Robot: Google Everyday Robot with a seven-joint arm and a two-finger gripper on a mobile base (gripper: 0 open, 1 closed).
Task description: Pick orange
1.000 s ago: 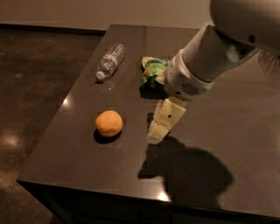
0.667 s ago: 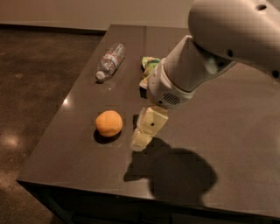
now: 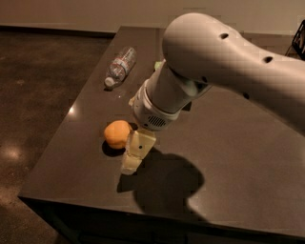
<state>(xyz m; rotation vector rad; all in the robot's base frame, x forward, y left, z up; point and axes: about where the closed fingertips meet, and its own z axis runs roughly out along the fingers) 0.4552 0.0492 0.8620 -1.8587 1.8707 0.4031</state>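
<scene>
Floor (image 3: pixel 33 95): dark brown, shiny, with small light spots.
Wall (image 3: pixel 71 12): pale, at the back.
Table (image 3: pixel 248 181): dark, smooth top.

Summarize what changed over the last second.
The gripper moved left across the table and lower in the picture, and is now right beside the orange, on its right side, not holding it. The orange and the bottle stayed put.

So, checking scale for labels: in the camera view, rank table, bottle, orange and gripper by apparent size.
1. table
2. bottle and gripper, which is close beside the orange: alike, and the bottle lies farther off, so unranked
3. orange
</scene>
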